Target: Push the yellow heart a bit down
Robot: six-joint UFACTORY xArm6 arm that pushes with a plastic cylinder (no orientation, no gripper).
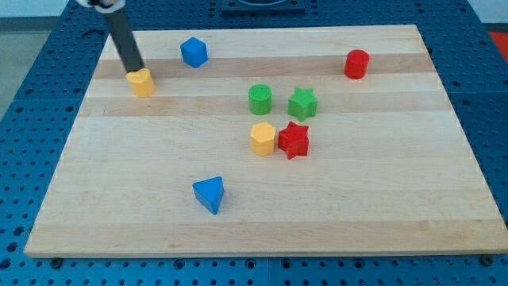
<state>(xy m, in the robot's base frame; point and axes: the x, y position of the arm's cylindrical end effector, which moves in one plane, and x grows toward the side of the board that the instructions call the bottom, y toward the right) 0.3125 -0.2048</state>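
Yellow heart [141, 82], small and chunky, touches my tip [136, 71].

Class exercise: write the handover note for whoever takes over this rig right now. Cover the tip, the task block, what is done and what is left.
My tip sits at the top edge of the yellow heart, near the board's top-left corner; contact looks likely but is not certain.
Done: tip lined up above the heart.
Left: push the heart a bit toward the view's bottom. The path below it is free; the blue triangle lies well off.

My tip [136, 71] seemingly touching the yellow heart [142, 83] from above, near the wooden board [357, 206]'s top-left corner.
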